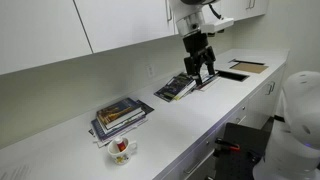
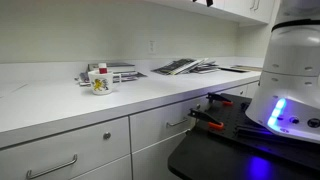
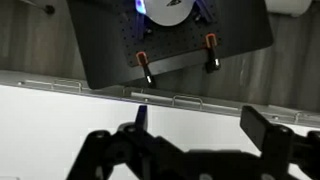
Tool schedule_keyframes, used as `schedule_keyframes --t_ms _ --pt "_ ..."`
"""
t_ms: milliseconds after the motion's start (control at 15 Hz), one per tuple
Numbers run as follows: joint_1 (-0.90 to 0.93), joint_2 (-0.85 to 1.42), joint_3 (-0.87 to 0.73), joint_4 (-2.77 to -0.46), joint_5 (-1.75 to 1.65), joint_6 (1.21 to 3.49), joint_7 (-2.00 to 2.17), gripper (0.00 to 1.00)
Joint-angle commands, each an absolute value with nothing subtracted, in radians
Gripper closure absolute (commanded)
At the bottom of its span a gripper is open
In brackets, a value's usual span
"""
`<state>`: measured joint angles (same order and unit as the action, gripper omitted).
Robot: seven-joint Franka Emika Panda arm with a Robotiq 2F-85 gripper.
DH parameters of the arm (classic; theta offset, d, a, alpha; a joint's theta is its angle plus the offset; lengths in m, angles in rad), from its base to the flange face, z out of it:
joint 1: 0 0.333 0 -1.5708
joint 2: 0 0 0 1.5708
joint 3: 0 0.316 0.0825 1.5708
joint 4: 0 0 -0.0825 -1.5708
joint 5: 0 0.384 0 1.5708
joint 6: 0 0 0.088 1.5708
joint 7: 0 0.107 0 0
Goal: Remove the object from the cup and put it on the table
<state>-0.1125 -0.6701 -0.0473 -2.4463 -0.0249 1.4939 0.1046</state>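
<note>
1. In an exterior view jaws hang released above magazines (image 1: 176, 88); the red object (image 1: 121, 143) sits in the mug (image 1: 122, 153) on the surface (image 1: 200, 112).
2. In an exterior view the mug (image 2: 100, 82) stands beside books (image 2: 120, 72).
3. Wrist view: jaws spread apart.

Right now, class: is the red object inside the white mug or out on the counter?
Inside: the red object pokes above the rim of the cup in both exterior views.
</note>
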Motion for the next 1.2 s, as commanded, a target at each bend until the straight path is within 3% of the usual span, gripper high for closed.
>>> schedule_keyframes --t_ms 0,267,733,1133 --pt "-0.11 -0.669 -0.049 -2.444 -0.026 1.493 0.105 0.0" --pt "-0.109 -0.613 -0.026 -2.438 0.012 1.571 0.173 0.0" --pt "-0.1 -0.233 0.051 -2.351 0.209 1.901 0.528 0.0" --pt "-0.066 0.058 0.02 -2.187 0.441 1.926 0.642 0.0"
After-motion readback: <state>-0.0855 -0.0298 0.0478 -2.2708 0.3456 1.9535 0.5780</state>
